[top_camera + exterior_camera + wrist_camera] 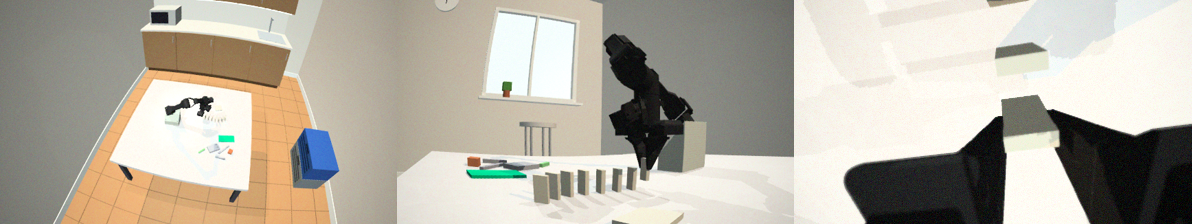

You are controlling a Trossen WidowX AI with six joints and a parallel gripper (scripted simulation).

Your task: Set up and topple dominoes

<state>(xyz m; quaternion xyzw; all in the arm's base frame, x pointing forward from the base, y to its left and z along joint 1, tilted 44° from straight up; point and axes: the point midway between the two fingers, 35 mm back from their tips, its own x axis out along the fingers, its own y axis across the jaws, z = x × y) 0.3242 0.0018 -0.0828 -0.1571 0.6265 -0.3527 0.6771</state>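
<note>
1. We have the fingers (205,111) (647,168) closed on one domino (644,173) (1028,117), gripping it by its sides, and it looks upright. Its foot seems to be just above the worktop (148,144) (723,192) (1119,90), so we judge it is not yet set down.

2. In the exterior view we count seven dominoes standing apart from the held one. Ours hangs beside the nearest standing domino (632,178) (1021,65), at the end of the row closer to the arm's base, with a gap between them.

3. Whether that gap matches the row's spacing is hard to say from here; we judge it close. What is left for this piece is a straight lowering, opening the fingers and backing off without brushing its neighbour.

4. At the other end, the last domino (541,189) stands upright. We cannot tell whether it belongs to the original row or is one of the missing ones, and we see no other loose domino.

5. The row has not fallen, so the push is also left. It should wait until every missing piece stands free, then go gently against one end domino only.
</note>
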